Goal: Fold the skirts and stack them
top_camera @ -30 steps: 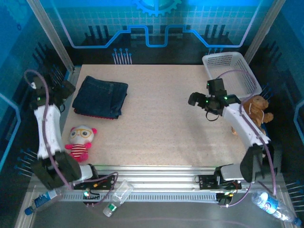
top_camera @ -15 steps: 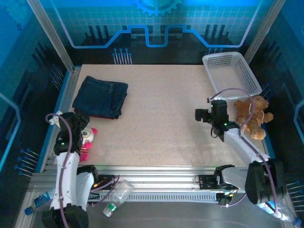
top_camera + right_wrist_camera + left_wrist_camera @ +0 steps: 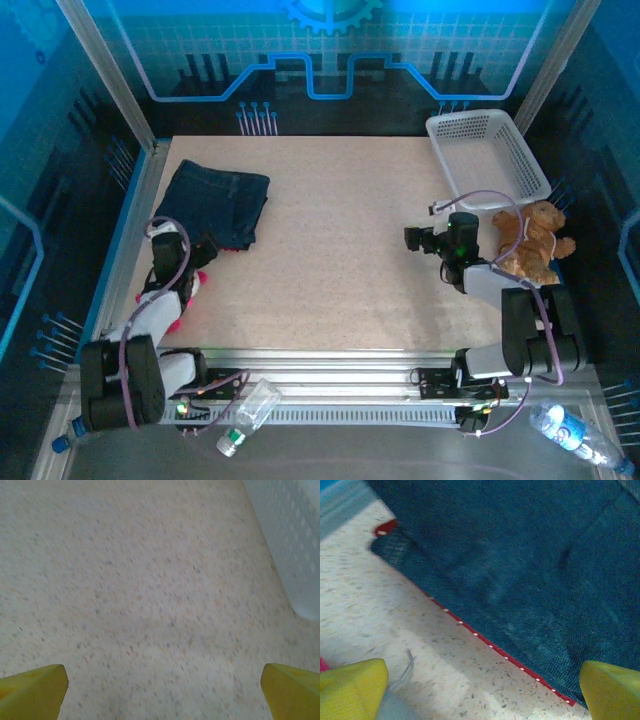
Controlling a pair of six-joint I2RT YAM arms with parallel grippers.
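The skirts lie folded in one stack at the table's far left, a dark blue denim skirt (image 3: 215,203) on top. In the left wrist view the denim skirt (image 3: 520,555) lies over a red skirt with white dots (image 3: 495,650), of which just a thin edge shows. My left gripper (image 3: 185,248) sits low by the stack's near edge, open, with nothing between its yellow fingertips (image 3: 350,685). My right gripper (image 3: 425,242) is open over bare tabletop right of centre, its yellow fingertips (image 3: 292,687) apart and nothing between them.
A white basket (image 3: 487,155) stands at the far right corner, its wall (image 3: 295,540) close to the right gripper. A brown teddy bear (image 3: 530,245) lies at the right edge. A pink-and-white plush doll (image 3: 185,295) sits partly under my left arm. Plastic bottles (image 3: 245,415) lie in front of the table.
Both arms have come down. The left gripper swung from the table's left edge to the stack's near edge. The right gripper came down and nearer. Both stayed open.
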